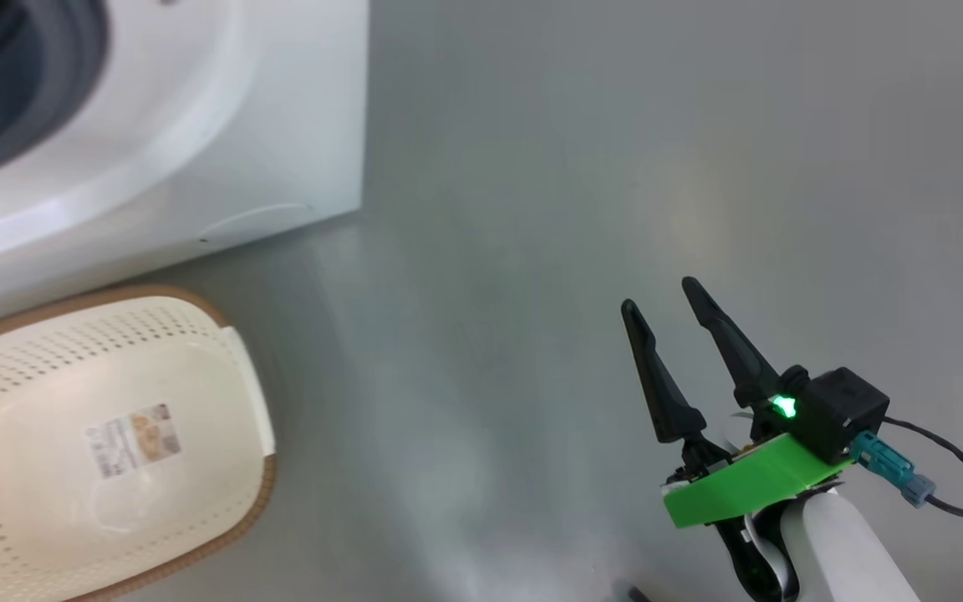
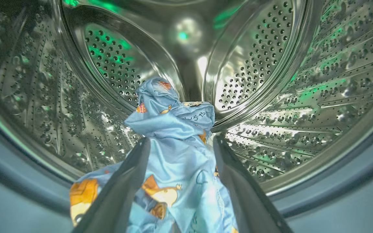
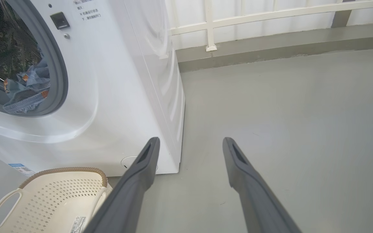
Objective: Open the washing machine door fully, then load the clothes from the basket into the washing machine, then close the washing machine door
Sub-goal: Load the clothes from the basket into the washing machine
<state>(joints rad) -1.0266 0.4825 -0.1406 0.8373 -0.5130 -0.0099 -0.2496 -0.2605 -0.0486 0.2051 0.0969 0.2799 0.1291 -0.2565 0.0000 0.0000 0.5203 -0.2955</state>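
While in washer, clothes btwn pincer

a smooth grey floor spreads wide, faintly glossy. at its far edge a low grey kerb carries a white railing, one post foot resting on the kerb.

The floor is smooth, grey and faintly glossy, with soft pale reflections. The washer stands directly on it, its white base meeting the floor along a straight edge. The basket sits on the floor just in front of the washer, below its round opening; whether the two touch is unclear. Behind and beside the washer, the floor runs to a low grey kerb.
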